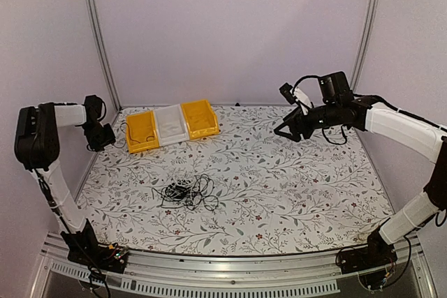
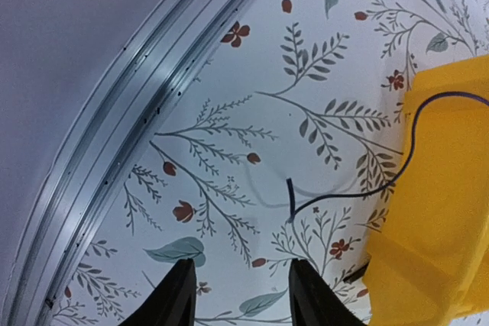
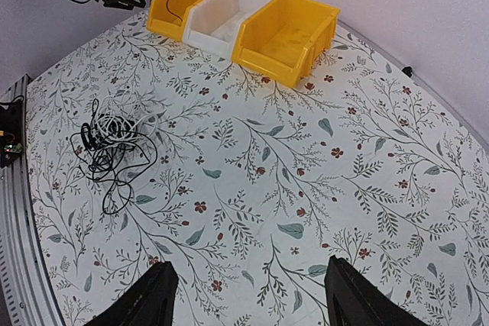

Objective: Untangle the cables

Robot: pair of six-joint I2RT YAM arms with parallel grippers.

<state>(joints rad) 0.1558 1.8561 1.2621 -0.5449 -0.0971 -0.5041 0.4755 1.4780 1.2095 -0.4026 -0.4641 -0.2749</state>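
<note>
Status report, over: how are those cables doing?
Left gripper open, empty, beside yellow bin. Right gripper open, empty, high over table. Cables tangled in one heap; one black cord trails from the bin. Nothing blocking.

White bin (image 1: 171, 125) between two yellow bins (image 1: 142, 132), side by side on floral-print table (image 1: 293, 186).

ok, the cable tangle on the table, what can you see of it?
The cable tangle is a loose heap of thin black cords with a white cord coiled in its middle and a few black loops straggling outward. It lies flat on the floral table cover, left of centre and towards the near edge. Nothing else touches it.
</note>
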